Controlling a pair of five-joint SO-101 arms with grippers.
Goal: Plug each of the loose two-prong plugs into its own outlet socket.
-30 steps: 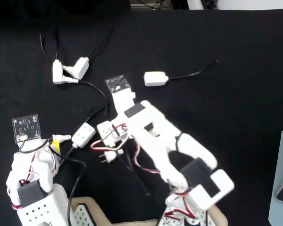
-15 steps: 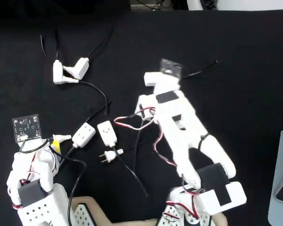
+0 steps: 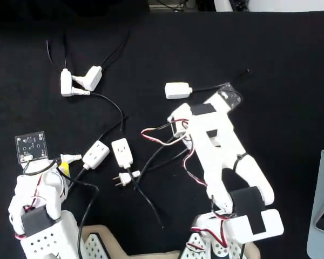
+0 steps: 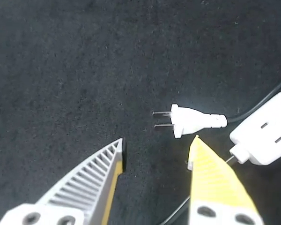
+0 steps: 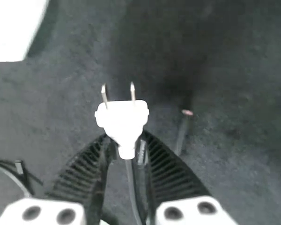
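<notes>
Right gripper [image 5: 125, 140] seemingly pinches plug [image 5: 122, 117]; left gripper [image 4: 157, 140] gapes.

A white block [image 5: 14, 26] sits blurred and cut off in the right wrist view — the left wrist view's outlet socket [image 4: 264, 129] is cropped too.

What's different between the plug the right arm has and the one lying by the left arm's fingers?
The right arm's plug is pinched in the right gripper; the left arm's plug lies loose on the black cloth near the open left gripper. The left arm's plug lies beside a white outlet block; the held plug's prongs point at bare cloth. Both are white, two-pronged, unplugged.
</notes>
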